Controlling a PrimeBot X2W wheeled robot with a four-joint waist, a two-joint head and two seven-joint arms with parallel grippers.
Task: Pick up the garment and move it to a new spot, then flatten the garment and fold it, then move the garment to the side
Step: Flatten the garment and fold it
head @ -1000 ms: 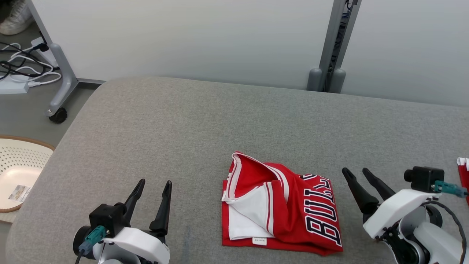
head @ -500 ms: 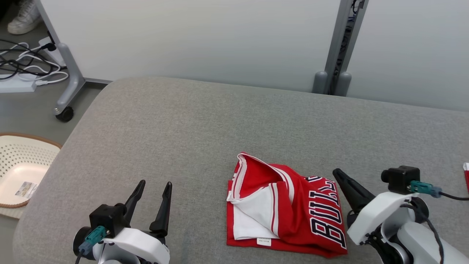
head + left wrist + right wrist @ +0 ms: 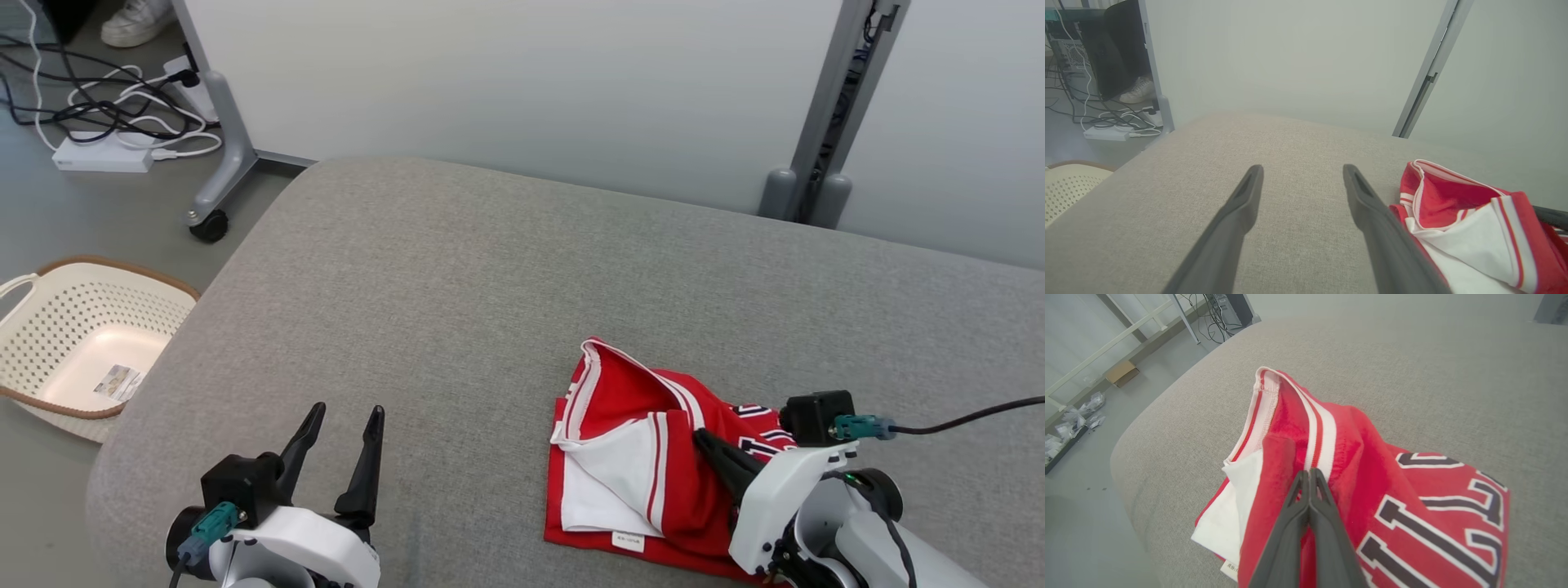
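Jersey (image 3: 637,457) folded, near table (image 3: 457,269) front edge, right of centre; striped opening points to far edge, label toward front. Bare table left, beyond. Right gripper (image 3: 1306,472) pressed together at striped fold; left gripper (image 3: 347,408) spread, front-left.

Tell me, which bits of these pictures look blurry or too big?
Left wrist view: the left gripper looks huge and soft near the lens. Right wrist view: the red jersey is sharp, the right gripper soft at the bottom edge. Head view: even light, faint shadows, no glare.
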